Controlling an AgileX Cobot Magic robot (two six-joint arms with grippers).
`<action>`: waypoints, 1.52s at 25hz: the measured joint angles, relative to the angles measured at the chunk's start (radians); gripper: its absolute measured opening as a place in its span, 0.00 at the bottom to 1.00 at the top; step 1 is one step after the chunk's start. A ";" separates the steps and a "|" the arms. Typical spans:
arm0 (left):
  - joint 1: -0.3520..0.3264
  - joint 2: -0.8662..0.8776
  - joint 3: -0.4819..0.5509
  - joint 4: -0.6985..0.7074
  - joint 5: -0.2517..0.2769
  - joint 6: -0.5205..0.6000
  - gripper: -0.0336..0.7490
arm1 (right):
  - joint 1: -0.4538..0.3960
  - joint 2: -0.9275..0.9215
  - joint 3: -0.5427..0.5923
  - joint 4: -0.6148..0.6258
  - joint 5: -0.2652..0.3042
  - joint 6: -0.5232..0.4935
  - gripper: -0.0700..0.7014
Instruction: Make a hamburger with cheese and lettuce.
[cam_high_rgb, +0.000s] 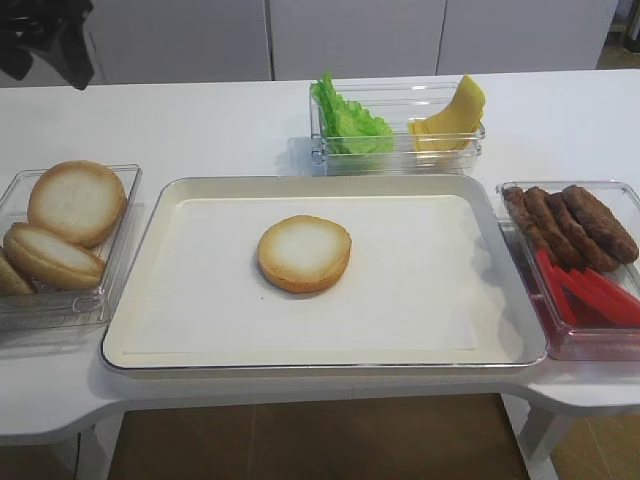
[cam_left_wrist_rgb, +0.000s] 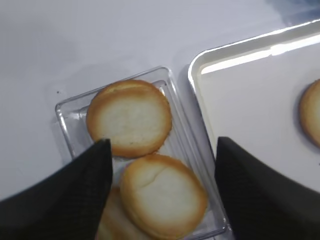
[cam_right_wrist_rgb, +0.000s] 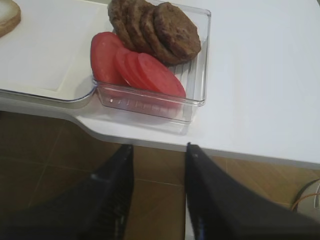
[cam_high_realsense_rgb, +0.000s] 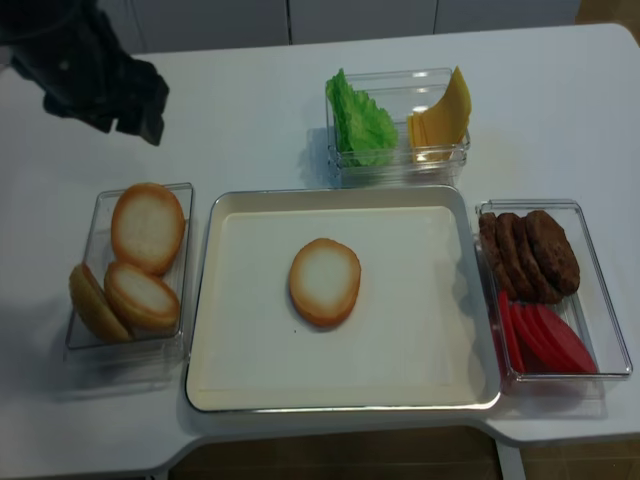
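Bun half, the hamburger (cam_high_rgb: 304, 253) base, is sitting cut-face up at tray (cam_high_rgb: 150, 345) centre, awaiting toppings; lettuce (cam_high_rgb: 348, 120) and cheese (cam_high_rgb: 455, 110) are waiting at 12 o'clock. Left gripper (cam_left_wrist_rgb: 160, 190) is hovering wide, empty; right gripper (cam_right_wrist_rgb: 159, 170) is hanging narrower, empty.

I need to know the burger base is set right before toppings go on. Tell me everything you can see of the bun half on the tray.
The bun half is round, with a pale cream cut face turned up and a golden-brown rim, looking soft and lightly toasted. It lies flat near the middle of the cream tray, alone: nothing is on it, nothing else touches it, and neither hand is near it.
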 joint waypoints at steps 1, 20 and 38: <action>0.016 -0.014 0.023 0.002 0.000 0.000 0.66 | 0.000 0.000 0.000 0.000 0.000 0.000 0.45; 0.205 -0.449 0.479 0.097 0.002 -0.009 0.64 | 0.000 0.000 0.000 0.000 0.000 0.000 0.45; 0.208 -0.993 0.807 0.138 0.013 -0.072 0.64 | 0.000 0.000 0.000 0.000 0.000 0.000 0.45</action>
